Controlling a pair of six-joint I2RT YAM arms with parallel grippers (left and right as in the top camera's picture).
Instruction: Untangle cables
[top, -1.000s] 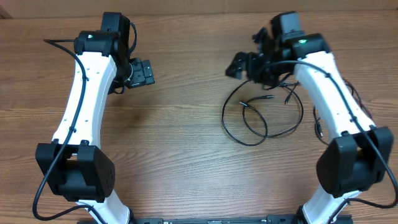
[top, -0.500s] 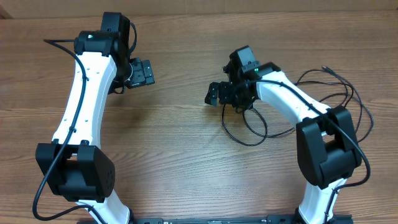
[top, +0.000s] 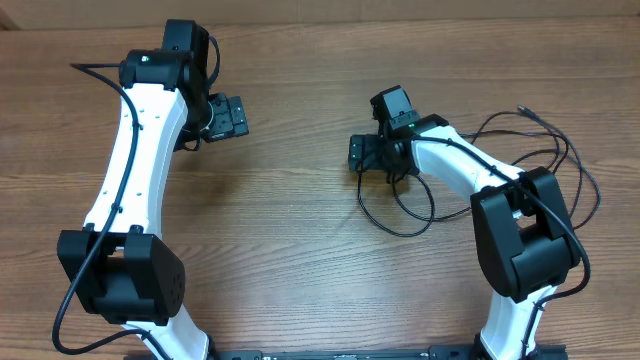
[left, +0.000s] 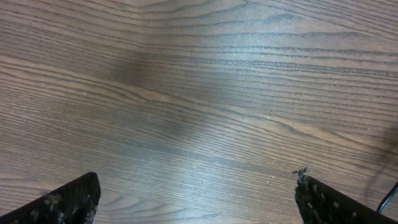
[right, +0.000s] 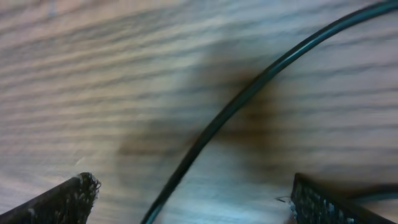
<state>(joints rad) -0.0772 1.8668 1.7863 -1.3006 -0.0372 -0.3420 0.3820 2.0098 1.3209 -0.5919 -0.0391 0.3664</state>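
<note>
Thin black cables lie on the wooden table at the right. One loop (top: 400, 232) curls in front of my right gripper (top: 362, 155), and more loops with a plug end (top: 522, 108) trail off to the far right. In the right wrist view one cable strand (right: 249, 93) runs diagonally over the wood between the open fingers (right: 193, 194), very close to the camera. My left gripper (top: 228, 117) hangs open and empty over bare wood at the far left, well away from the cables. Its wrist view shows its spread fingertips (left: 196, 186).
The wooden table (top: 290, 250) fills all views. A short bit of black cord (left: 387, 198) shows at the lower right corner of the left wrist view. The white arm links and black bases stand at the near left and near right.
My right arm has come down over the left side of the cable loop. The cables at the far right are now uncovered. The left arm is still.
</note>
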